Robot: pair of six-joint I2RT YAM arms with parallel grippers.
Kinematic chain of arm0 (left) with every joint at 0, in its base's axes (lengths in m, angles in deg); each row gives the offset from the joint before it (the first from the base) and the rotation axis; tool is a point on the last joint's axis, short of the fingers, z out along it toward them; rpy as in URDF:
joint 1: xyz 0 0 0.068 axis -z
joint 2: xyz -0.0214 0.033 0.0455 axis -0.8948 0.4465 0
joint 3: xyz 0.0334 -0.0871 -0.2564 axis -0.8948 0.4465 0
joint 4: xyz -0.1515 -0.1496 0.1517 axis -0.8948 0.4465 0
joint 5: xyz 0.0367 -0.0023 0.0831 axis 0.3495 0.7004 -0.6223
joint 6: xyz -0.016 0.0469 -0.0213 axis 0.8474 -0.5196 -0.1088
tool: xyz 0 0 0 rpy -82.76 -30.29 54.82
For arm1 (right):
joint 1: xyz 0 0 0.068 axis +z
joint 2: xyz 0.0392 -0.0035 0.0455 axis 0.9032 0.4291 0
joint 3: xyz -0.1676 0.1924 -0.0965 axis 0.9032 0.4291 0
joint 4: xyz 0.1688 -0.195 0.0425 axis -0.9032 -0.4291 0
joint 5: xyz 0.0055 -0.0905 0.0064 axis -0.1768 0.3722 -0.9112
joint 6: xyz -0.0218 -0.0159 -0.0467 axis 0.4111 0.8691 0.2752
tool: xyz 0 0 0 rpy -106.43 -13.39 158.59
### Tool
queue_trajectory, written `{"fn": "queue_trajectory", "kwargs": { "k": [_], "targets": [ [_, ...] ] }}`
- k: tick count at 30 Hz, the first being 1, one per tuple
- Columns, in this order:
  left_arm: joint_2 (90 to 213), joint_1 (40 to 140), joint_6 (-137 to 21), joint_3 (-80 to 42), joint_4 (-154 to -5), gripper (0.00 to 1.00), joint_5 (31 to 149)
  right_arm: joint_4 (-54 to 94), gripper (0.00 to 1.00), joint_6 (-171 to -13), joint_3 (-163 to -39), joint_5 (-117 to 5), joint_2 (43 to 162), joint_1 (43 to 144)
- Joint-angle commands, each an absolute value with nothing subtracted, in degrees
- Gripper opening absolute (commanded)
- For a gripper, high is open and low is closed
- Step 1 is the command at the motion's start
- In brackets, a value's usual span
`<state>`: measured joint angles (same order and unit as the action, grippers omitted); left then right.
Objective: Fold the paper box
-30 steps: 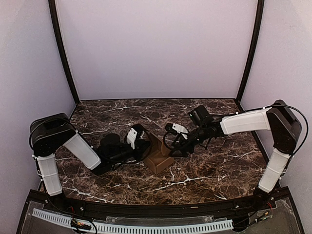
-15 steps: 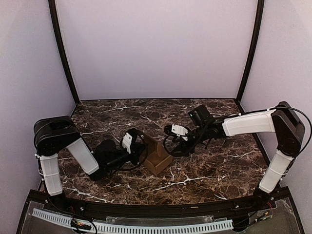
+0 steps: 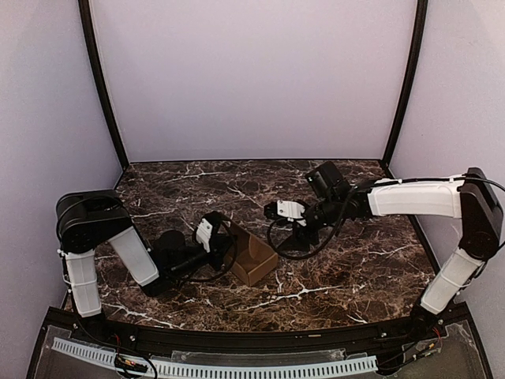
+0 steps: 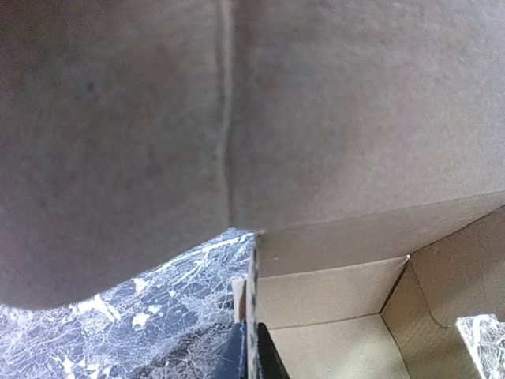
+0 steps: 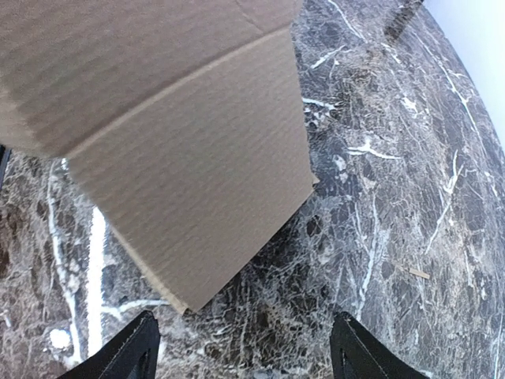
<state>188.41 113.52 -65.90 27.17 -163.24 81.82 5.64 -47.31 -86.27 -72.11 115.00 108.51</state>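
The paper box (image 3: 252, 257) is plain brown corrugated cardboard, its faces bare of print in all three views. It sits on the dark marbled tabletop (image 3: 355, 268) with its top open and one flap raised. The left gripper (image 4: 251, 357) is right against it. In the left wrist view, the thin edge of one box wall runs between the two dark fingertips, which are clenched on it. The box's open inside lies just past them, and a broad flap fills the view above. The right gripper (image 5: 248, 347) is released, its fingers (image 5: 142, 347) spread wide over bare marble. The box lies ahead of those fingers, near the tips but not between them.
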Motion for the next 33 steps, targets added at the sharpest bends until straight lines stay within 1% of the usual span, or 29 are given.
{"fn": "queue_trajectory", "kwargs": {
  "k": [1,3,6,9,11,13,14,16,18,21,24,28,31,33],
  "targets": [
    [187.98,114.45,-67.97,28.50,-160.62,0.02,80.14,-8.76,0.75,-44.22,-92.55,-76.97,109.99,109.14],
    [187.83,114.72,-68.55,28.28,-160.22,0.02,79.61,-16.23,0.76,-43.07,-97.43,-77.12,108.89,109.03],
    [187.76,115.34,-68.88,27.97,-159.80,0.02,77.81,-23.37,0.78,-42.00,-103.75,-73.40,112.57,107.05],
    [187.00,116.03,-68.90,27.85,-158.55,0.01,75.76,-31.88,0.79,-36.15,-112.67,-70.08,115.35,105.73],
    [186.03,116.88,-71.14,27.61,-156.40,0.01,72.52,-38.06,0.81,-36.60,-124.24,-70.40,118.34,105.94],
    [185.27,117.82,-72.46,27.51,-155.78,0.01,69.33,-45.90,0.81,-41.07,-140.20,-71.22,124.19,106.83],
    [185.17,118.35,-72.89,27.42,-155.70,0.01,67.26,-50.27,0.80,-43.78,-148.73,-70.97,127.69,107.57],
    [184.99,118.97,-72.98,26.97,-155.39,0.01,65.40,-57.77,0.76,-48.53,-162.03,-70.21,134.40,109.52],
    [185.06,119.75,-73.32,26.29,-154.65,0.01,63.64,-58.02,0.73,-53.51,-163.40,-66.87,136.36,111.84],
    [185.13,120.97,-74.41,25.66,-153.52,0.01,60.73,-58.13,0.69,-55.50,-158.21,-65.85,136.29,115.87],
    [185.11,121.95,-74.75,25.92,-153.69,0.01,57.40,-58.08,0.69,-55.96,-154.43,-65.66,135.52,118.98],
    [185.40,122.57,-74.39,26.46,-154.87,0.01,56.18,-56.67,0.67,-58.47,-153.66,-62.49,135.04,122.17],
    [185.90,123.04,-74.45,26.46,-156.30,0.01,55.88,-54.46,0.63,-60.50,-151.88,-56.98,135.31,124.67],
    [186.29,123.39,-74.36,26.47,-157.08,0.01,55.78,-53.57,0.57,-60.91,-151.02,-54.61,135.83,125.88]
  ]
}}
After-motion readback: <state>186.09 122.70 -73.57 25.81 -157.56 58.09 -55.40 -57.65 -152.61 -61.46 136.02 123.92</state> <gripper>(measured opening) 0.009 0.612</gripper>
